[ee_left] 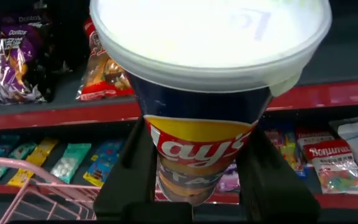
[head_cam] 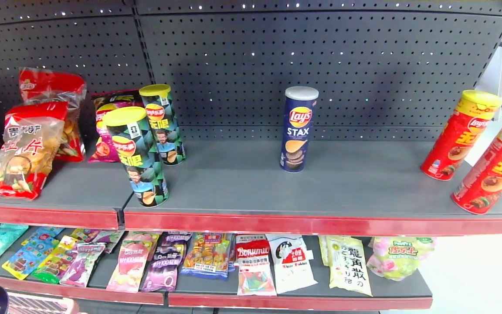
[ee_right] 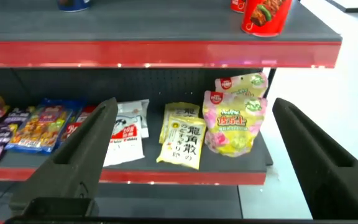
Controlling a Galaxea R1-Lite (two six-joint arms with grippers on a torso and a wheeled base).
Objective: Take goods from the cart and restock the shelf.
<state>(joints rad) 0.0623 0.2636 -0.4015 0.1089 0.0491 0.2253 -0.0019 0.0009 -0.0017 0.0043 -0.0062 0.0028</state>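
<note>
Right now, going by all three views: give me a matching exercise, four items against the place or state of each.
1. grey-lidded blue can
2. white-lidded blue can
3. two red cans
4. right gripper

A. open, empty, facing the lower shelf
B. clamped in the left gripper
C. right end of the upper shelf
D. upright, alone, mid upper shelf

Pairs: 1-D, 2-B, 3-C, 4-A

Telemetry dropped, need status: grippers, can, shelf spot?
Left gripper shut on blue chip can. Right gripper open, empty. Upper shelf free beside standing blue can.
</note>
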